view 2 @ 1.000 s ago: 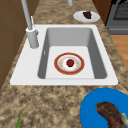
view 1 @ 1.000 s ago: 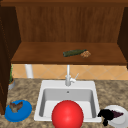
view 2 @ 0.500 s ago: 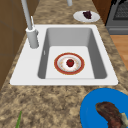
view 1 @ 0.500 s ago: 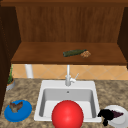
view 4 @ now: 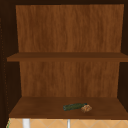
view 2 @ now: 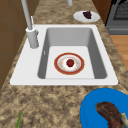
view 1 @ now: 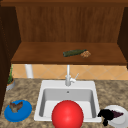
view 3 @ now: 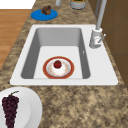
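Nothing has shifted since a moment ago: the right hand [view 1: 106,115] hangs at the left edge of the white plate [view 1: 120,120], not touching the grapes [view 1: 117,114], and I cannot tell whether its fingers are curled or straight. That plate sits on the counter just right of the sink [view 1: 91,87]. Inside the sink a red-rimmed plate [view 2: 69,63] carries a strawberry [view 2: 70,62]. Left of the sink, a blue plate [view 1: 23,113] holds brown food [view 1: 15,106].

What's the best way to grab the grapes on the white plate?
The grapes lie flat on the white plate, with a thin stem at the wider end. It is probably best to come straight down from above and close round that wide end just below the stem, since the plate blocks a low sideways approach. The right hand is still away from them.
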Controlling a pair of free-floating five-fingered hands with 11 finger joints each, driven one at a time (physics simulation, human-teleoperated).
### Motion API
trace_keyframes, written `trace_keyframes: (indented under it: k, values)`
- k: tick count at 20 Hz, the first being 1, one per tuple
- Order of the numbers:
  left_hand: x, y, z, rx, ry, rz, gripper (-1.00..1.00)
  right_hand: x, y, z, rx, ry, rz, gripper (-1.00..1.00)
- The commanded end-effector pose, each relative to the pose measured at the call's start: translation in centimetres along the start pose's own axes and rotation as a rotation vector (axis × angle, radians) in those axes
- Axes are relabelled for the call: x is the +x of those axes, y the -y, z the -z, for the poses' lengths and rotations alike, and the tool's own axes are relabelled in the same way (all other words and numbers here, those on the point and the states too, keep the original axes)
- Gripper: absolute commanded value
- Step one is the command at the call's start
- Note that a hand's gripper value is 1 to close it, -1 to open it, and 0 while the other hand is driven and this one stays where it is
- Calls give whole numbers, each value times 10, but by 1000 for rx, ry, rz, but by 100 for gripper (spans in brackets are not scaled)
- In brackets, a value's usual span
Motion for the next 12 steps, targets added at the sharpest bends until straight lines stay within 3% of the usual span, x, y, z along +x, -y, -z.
trace_keyframes:
  k: [1, 3, 4, 6, 10, 12]
  values:
    - [20, 3, -16, -69, 18, -29, -100, 0, 0, 0, 0, 0, 0, 0]
    - [24, 12, -21, -111, 23, -20, -100, 0, 0, 0, 0, 0, 0, 0]
    - [26, 13, -27, -112, 21, -13, -100, 0, 0, 0, 0, 0, 0, 0]
    - [27, 25, -40, -95, 13, -35, -100, 0, 0, 0, 0, 0, 0, 0]
    - [26, 46, -74, -53, 3, -41, -100, 0, 0, 0, 0, 0, 0, 0]
    - [25, 54, -89, -54, -1, -50, -100, 0, 0, 0, 0, 0, 0, 0]
